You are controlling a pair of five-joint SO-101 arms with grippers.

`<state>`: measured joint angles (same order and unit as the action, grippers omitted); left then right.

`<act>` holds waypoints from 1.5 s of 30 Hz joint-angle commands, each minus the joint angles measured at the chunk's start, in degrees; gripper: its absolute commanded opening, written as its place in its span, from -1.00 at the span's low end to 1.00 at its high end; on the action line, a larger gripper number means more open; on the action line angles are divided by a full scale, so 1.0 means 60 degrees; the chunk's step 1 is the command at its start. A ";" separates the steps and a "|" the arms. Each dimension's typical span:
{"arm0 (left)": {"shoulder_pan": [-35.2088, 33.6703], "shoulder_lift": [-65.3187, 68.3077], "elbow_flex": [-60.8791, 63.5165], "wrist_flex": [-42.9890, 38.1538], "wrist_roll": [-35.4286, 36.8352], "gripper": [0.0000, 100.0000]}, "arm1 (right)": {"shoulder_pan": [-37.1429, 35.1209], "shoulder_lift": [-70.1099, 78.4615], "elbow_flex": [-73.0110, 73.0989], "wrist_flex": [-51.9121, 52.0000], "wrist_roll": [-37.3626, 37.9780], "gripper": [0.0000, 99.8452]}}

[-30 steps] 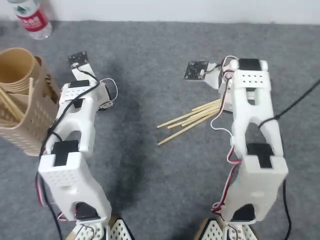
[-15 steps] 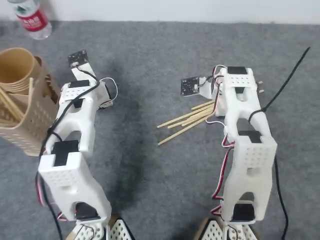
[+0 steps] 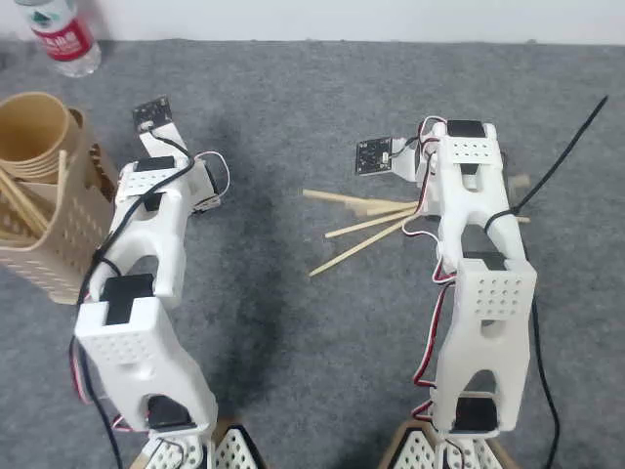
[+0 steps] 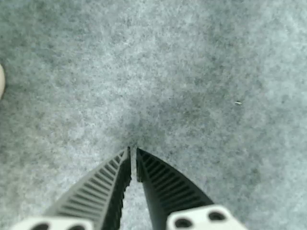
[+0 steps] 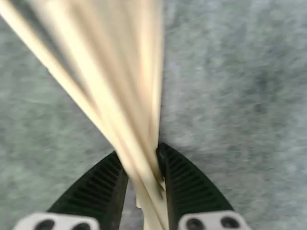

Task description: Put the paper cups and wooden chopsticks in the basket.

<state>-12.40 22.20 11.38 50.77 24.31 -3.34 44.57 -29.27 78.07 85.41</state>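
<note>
On the grey tabletop (image 3: 293, 107), a fanned bundle of loose wooden chopsticks (image 3: 376, 209) is seen just past centre toward 3 o'clock. Its free ends are spread toward 9 o'clock and its other end is hidden under the right arm (image 3: 479, 244). In the right wrist view these chopsticks (image 5: 120, 86) are gripped between the right jaws. The left jaws are pressed together with nothing between them, above bare tabletop. The left arm (image 3: 146, 244) is placed just beside the basket (image 3: 59, 244) at 9 o'clock. Stacked paper cups (image 3: 34, 132) and further chopsticks (image 3: 21, 202) are held in the basket. A plastic bottle (image 3: 61, 34) is standing at 11 o'clock.
</note>
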 commanded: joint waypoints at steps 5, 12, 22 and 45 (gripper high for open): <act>0.0044 -0.0571 -0.0081 -0.0190 -0.0015 -0.98 | 0.0095 -0.0813 -0.0190 0.0564 -0.0190 -0.97; 0.0073 -0.0571 -0.0066 -0.0190 -0.0015 -0.98 | 0.0037 -0.1648 -0.0205 0.1883 -0.0176 -0.98; 0.0029 -0.0571 -0.0037 -0.0132 -0.0015 -0.98 | -0.0256 -0.3245 -0.0132 0.3275 -0.0234 -0.98; 0.0821 -0.2740 -0.2234 0.2872 -0.0337 -0.97 | -0.0623 -0.0842 -0.0264 0.3758 -0.1465 -0.64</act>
<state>-9.14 18.15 7.96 58.59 22.02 -7.74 42.11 -29.19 99.69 77.49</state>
